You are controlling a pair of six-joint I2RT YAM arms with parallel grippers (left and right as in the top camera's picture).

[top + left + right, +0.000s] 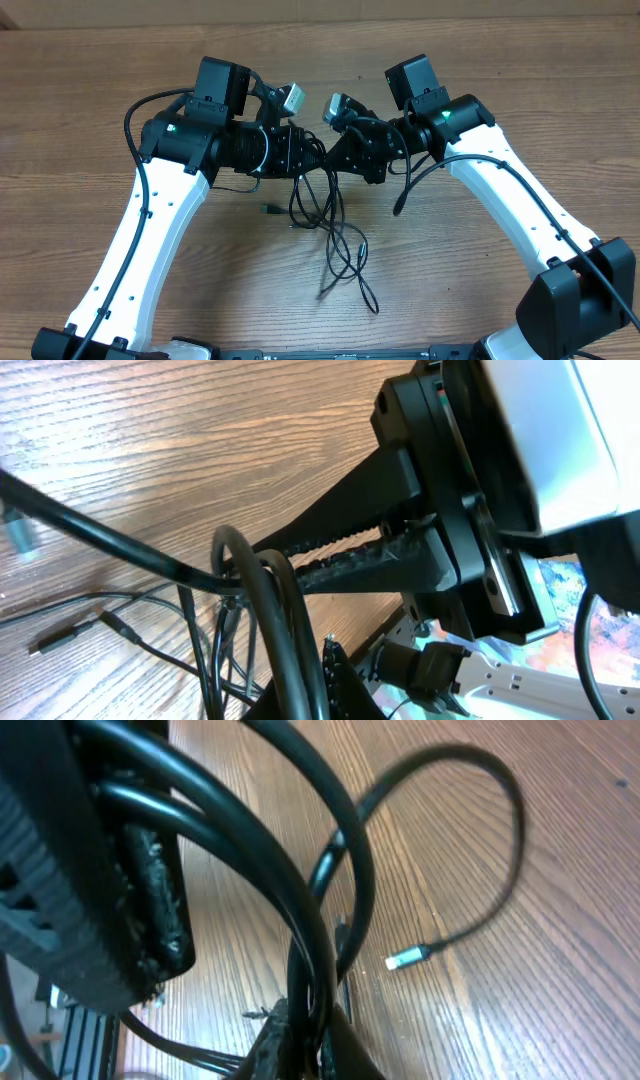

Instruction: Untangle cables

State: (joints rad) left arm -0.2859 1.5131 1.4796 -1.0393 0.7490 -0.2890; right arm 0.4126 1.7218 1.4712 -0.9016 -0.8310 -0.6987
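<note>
Note cables [310, 970] draped across right pincer [338, 157], which is shut; left pincer [312, 153] pinched onto them. Pull apart gently toward 9 and 3 o'clock, letting 6 o'clock loops slide over bench [480, 60].

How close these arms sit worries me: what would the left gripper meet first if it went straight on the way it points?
Most likely the right gripper: in the overhead view the left gripper points straight at it, tips almost meeting, with the cables hanging between. Their relative height is unclear.
</note>
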